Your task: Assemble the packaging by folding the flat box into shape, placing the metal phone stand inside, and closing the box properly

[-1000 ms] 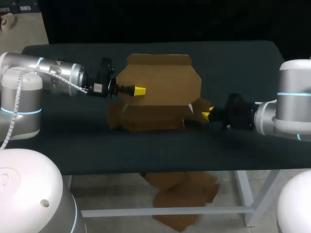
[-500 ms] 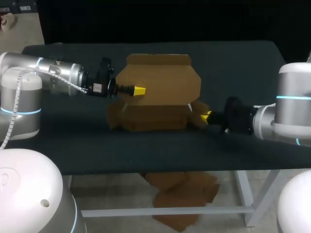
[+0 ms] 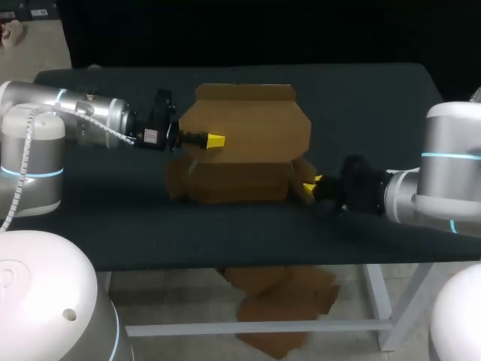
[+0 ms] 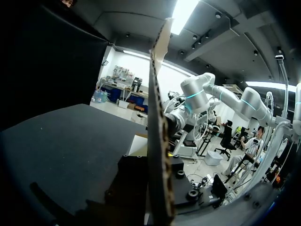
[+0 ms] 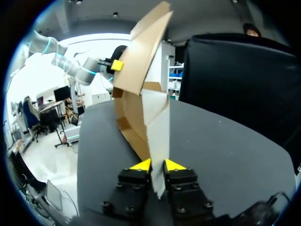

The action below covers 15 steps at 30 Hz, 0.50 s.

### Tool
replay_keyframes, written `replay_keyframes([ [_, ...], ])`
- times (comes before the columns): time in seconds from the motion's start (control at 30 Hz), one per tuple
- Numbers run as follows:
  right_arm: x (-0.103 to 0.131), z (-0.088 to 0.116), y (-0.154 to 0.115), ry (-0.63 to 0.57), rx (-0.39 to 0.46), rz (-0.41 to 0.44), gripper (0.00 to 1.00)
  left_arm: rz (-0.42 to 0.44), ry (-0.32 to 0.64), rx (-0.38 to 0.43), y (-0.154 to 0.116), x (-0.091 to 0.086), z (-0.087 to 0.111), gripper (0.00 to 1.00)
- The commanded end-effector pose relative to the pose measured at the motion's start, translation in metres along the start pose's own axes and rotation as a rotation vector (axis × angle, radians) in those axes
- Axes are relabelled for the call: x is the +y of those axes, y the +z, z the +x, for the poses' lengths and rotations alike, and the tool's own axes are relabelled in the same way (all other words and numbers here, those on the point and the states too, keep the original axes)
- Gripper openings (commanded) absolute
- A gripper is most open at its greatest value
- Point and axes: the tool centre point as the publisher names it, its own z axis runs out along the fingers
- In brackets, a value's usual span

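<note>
well, the cardboard box (image 3: 244,143) is sitting half-folded around the middle of the dark table (image 3: 376,98), with its big back panel (image 3: 248,120) standing upright above the lower folded part. the left gripper (image 3: 215,140) is hanging at that panel's left edge and clamping it. one yellow tip is lying on the near face, and from the left wrist the cardboard is showing edge-on. the right gripper (image 3: 310,185) is sitting low at the box's right end, its two yellow tips (image 5: 142,165) pinching a pale side flap (image 5: 159,132) between them.
</note>
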Motion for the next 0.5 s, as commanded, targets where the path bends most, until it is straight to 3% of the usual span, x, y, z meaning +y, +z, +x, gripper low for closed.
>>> replay_keyframes([
  [0.03, 0.002, 0.006, 0.009, -0.003, -0.012, 0.000, 0.25, -0.002, 0.000, 0.002, 0.001, 0.002, 0.000, 0.00],
  [0.13, 0.004, 0.010, 0.011, -0.005, -0.012, 0.000, 0.33, -0.002, 0.000, 0.002, 0.001, 0.002, 0.000, 0.00],
  [0.5, 0.005, 0.030, 0.021, 0.008, -0.002, -0.010, 0.37, -0.002, 0.000, 0.002, 0.001, 0.002, 0.000, 0.00],
])
